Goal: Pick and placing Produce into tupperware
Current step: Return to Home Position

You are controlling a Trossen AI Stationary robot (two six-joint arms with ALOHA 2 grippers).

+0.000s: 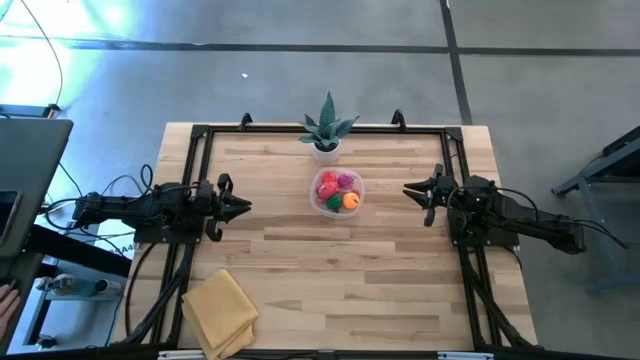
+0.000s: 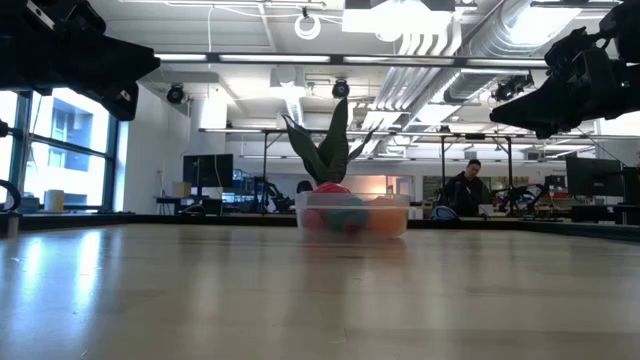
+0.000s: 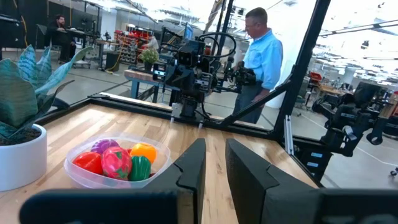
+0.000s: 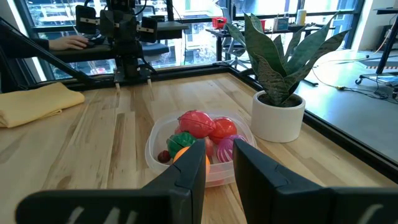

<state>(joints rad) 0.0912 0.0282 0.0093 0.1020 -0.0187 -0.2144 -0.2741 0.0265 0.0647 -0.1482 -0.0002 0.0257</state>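
1. Hovering over the table (image 1: 330, 270), the left gripper (image 1: 243, 207) is pointing at the tub. Its jaws are standing narrow, with a slim gap showing in the left wrist view, and are holding nothing.
2. The cloth (image 1: 220, 310) is lying to one side of those jaws, playing no part.
3. The tub (image 1: 313, 195) is sitting between the two sets of jaws, ahead of each and apart from both. The produce (image 1: 335, 188) is lying inside it: red, pink, purple, green and orange pieces, heaped together.
4. The plant (image 1: 327, 130) is standing just beside the tub, off to the side of both jaws.
5. The right gripper (image 1: 408, 190) is facing the tub from the other end. Its jaws are likewise standing narrow and are carrying nothing.
6. No loose produce is showing on the bare wood, so the picking is looking finished; the step in hand is reading as parking both arms at rest.
7. The next move is calling for no grasp, only keeping the jaws off the tub and plant while each arm is folding to its own side.
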